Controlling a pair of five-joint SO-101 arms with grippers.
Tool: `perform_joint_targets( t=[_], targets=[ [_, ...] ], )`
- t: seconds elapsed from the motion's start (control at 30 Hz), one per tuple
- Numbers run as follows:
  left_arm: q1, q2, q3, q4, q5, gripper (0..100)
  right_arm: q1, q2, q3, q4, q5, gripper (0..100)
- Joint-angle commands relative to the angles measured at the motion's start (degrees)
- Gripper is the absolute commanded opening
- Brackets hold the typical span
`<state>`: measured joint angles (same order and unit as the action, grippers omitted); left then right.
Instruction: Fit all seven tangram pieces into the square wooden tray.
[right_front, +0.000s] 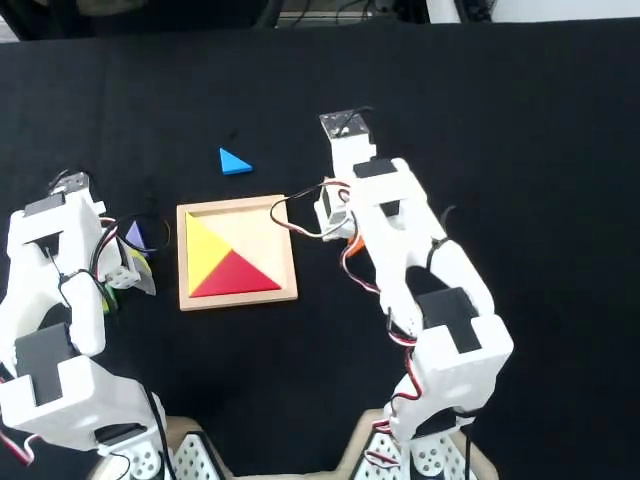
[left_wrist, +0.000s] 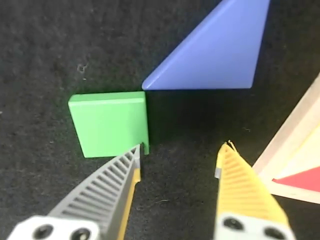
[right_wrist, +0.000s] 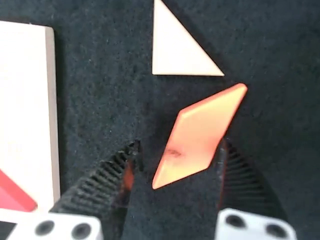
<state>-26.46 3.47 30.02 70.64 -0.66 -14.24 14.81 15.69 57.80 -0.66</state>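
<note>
Your left claw stands part open and empty, one tip at the green square, at 9 o'clock of the tray. Your right claw straddles the orange parallelogram, spread and not clamped, at the tray's 3 o'clock. The yellow triangle and red triangle lie in the tray.

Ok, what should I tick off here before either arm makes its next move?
1. Right gripper open around the orange parallelogram: ok.
2. Contact with that piece: cannot tell.
3. Green square centred between the open left gripper jaws: not ok, it lies at one finger's tip.
4. Bare room in the tray: ok, only the yellow triangle and red triangle are in.
5. Blue triangle apart from both arms: ok.
</note>
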Motion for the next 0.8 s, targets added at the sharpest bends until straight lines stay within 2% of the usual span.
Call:
perform_joint_targets(
  t=[0.0,0.77],
  targets=[
    [-0.31,-0.53,-0.31,-0.44,0.62,24,0.62,-0.92,-2.86,0.35,0.53,24.7],
    [-0.31,-0.53,-0.31,-0.35,0.62,24,-1.23,-0.13,-4.62,-1.41,0.53,23.0]
  ],
)
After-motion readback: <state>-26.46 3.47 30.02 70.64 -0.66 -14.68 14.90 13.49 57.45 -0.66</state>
